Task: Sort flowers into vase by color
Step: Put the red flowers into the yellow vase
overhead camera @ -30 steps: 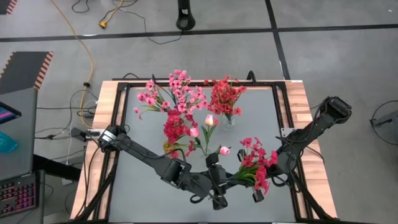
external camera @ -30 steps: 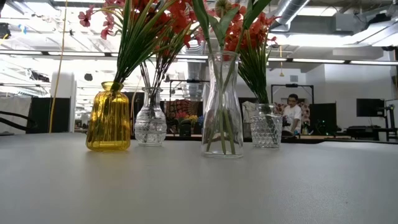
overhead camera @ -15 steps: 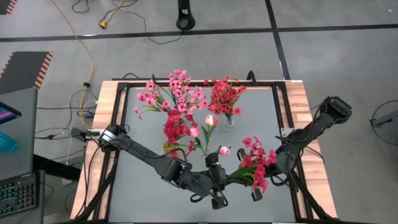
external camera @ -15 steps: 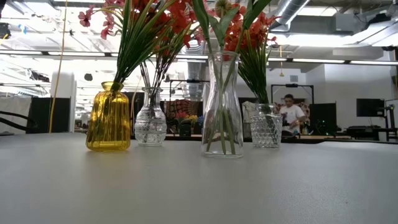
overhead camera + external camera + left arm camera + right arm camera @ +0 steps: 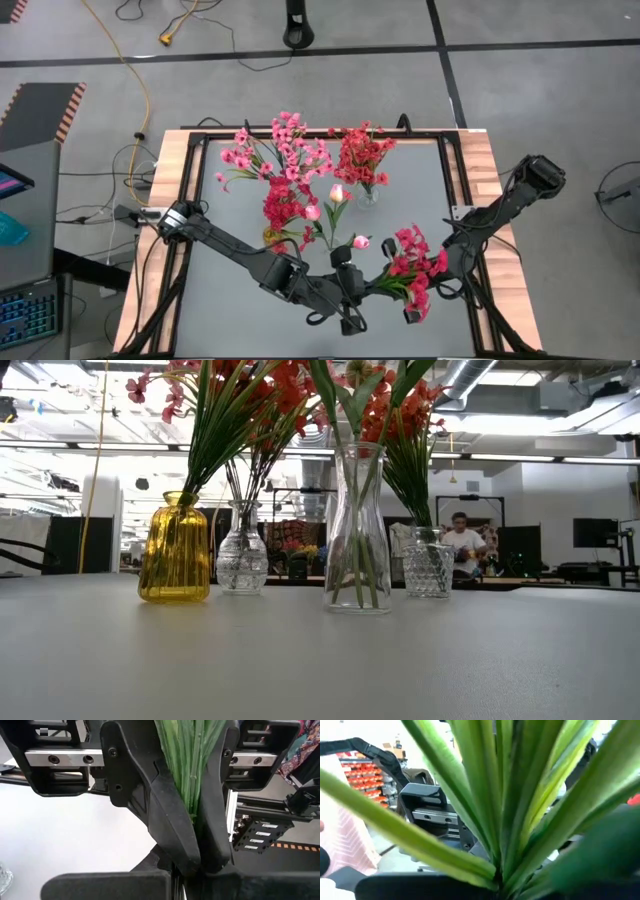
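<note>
A bunch of flowers (image 5: 415, 265), pink and red blossoms on green stems, hangs in the air over the table's near right part. My left gripper (image 5: 366, 289) is shut on its stems (image 5: 190, 765). My right gripper (image 5: 413, 306) is at the blossom end of the bunch, and green leaves (image 5: 520, 795) fill its wrist view. Pink (image 5: 285, 150), red (image 5: 362, 155) and dark red (image 5: 283, 203) flowers and pale tulip buds (image 5: 338, 193) stand in vases: one yellow (image 5: 175, 550) and three of clear glass (image 5: 357, 530). My left gripper pinches several green stems (image 5: 194, 802) together between its two fingers. It comes in about level from the table's left, and the stems run on past the fingertips toward the blossoms. The bunch is lifted clear of the table, with its blossoms toward the right.
The vases stand in a loose row across the table's far half (image 5: 330, 200). A black frame (image 5: 455, 170) runs around the grey tabletop. The low view shows bare table (image 5: 320, 660) in front of the vases and a person (image 5: 462, 545) far off in the room.
The blossoms of the held bunch have shifted a little toward the table's right edge. Both arms stay nearly where they were.
</note>
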Controlling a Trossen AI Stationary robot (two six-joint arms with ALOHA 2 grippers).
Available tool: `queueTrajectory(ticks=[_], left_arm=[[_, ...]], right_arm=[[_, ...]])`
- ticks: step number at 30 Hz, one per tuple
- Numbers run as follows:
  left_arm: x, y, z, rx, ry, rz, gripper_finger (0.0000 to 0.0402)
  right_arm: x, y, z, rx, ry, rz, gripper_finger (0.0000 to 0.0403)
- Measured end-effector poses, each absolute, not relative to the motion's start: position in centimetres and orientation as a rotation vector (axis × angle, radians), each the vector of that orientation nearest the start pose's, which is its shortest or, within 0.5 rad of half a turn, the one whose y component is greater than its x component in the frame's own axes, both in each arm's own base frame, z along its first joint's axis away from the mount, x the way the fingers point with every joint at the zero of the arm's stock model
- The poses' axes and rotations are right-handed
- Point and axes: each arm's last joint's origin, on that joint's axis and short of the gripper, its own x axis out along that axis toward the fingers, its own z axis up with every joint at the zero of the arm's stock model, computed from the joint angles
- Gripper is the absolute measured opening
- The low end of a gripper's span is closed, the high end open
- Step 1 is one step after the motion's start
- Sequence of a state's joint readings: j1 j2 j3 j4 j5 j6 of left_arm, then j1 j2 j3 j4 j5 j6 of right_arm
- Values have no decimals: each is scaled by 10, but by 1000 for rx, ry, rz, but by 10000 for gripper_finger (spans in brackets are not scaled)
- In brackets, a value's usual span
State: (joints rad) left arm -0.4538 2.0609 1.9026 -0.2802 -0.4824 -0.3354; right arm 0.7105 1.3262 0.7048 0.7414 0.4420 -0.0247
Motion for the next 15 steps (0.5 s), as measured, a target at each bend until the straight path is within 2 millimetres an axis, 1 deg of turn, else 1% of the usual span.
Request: queueTrajectory(ticks=[15], left_arm=[[437,-199,317,-123,383,91,0]], right_arm=[[225,173,277,41,-108,254,62]])
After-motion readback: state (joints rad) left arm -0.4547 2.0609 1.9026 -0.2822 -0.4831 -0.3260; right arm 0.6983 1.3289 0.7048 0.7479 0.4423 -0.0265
